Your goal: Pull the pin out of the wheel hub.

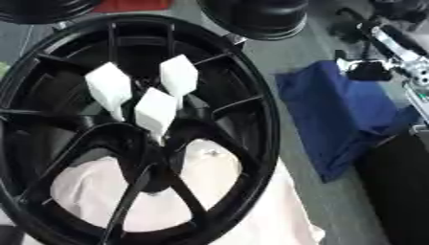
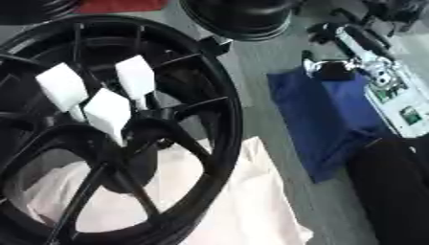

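Observation:
A large black spoked wheel [image 1: 251, 95] lies tilted across the left of both views. Three white cube-headed pins stand in its hub: one at the left [image 1: 109, 88], one at the back [image 1: 178, 76] and one at the front [image 1: 156, 111], their narrow ends pointing down into the hub. My right arm [image 2: 368, 50], silver and black, comes in from the upper right. Its dark hand [image 2: 335, 71] hangs over the far edge of a blue cloth, well to the right of the wheel and apart from the pins. My left hand is out of sight.
The wheel rests on a pale cloth [image 1: 260, 210]. A blue cloth [image 1: 335, 112] lies on the grey floor to its right. Two more black wheels [image 1: 255, 16] [image 1: 42, 9] and a red patch [image 1: 130, 5] sit at the back. A dark bulk [image 1: 402, 191] fills the lower right.

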Motion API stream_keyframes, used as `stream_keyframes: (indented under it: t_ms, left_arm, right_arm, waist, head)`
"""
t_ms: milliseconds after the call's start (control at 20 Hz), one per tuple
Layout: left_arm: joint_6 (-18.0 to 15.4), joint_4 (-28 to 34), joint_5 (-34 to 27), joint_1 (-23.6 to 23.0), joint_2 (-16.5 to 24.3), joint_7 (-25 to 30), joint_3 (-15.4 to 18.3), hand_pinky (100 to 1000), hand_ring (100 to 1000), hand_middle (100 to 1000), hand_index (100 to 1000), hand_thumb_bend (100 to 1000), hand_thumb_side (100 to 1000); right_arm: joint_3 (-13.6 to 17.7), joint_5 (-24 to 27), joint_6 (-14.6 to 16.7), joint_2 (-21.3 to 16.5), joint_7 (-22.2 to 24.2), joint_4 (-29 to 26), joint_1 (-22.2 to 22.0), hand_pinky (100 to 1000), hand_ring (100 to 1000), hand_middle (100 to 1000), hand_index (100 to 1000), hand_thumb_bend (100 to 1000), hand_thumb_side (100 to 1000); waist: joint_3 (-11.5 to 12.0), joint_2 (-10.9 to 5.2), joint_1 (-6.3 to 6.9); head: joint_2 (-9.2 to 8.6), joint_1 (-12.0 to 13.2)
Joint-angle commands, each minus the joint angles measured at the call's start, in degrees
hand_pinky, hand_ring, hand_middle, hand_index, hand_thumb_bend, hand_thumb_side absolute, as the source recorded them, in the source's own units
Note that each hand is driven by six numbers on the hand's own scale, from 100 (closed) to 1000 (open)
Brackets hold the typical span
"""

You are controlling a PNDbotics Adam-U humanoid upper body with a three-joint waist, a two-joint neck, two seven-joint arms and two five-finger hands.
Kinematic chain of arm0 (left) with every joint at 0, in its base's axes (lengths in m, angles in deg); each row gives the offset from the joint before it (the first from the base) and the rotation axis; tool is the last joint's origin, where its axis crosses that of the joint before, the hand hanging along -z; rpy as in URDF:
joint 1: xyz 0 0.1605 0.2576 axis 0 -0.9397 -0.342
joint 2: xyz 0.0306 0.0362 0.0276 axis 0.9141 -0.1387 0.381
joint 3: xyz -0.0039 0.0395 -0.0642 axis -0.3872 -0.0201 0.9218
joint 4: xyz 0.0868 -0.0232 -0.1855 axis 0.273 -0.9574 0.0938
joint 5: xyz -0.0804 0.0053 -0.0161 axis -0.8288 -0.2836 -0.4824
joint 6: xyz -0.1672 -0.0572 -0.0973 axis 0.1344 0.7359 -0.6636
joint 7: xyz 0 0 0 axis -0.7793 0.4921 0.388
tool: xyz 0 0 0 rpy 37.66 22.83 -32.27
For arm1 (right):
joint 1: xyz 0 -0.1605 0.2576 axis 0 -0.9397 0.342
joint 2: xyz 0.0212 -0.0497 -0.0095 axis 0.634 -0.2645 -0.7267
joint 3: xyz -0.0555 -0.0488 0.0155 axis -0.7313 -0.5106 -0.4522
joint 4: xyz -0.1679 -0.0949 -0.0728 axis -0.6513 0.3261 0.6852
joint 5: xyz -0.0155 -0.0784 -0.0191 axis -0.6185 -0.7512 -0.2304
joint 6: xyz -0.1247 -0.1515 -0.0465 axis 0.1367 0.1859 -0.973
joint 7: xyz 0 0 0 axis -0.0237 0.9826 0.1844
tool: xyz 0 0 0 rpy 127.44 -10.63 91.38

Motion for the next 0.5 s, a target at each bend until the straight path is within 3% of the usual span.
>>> stream_keyframes:
  t_ms: [50,100,500]
  left_arm:
    - [-0.2,1.1,-0.3,0.5,0.4,0.4,-0.1,819,596,646,788,360,682]
    - [-0.1,1.1,-0.3,0.5,0.4,0.4,-0.1,820,596,646,788,367,682]
    - [-0.3,1.1,-0.6,0.9,0.1,0.7,-0.5,820,594,646,787,366,679]
  right_arm:
    - [-2.4,2.6,1.9,-1.5,-2.7,-4.7,2.1,969,766,620,802,100,632]
    - [-3.6,3.5,2.6,-1.4,-3.5,-6.0,3.0,973,758,608,793,100,590]
    - [-11.9,10.3,8.1,1.3,-7.8,-8.4,12.6,988,726,562,754,100,636]
  waist:
    - [0.2,-1.48,0.15]
    - [0.4,-1.45,0.14]
    - [1.7,-1.46,0.15]
  head:
    - [-0.3,-0.8]
    - [-0.26,-1.0]
    - [-0.43,-2.0]
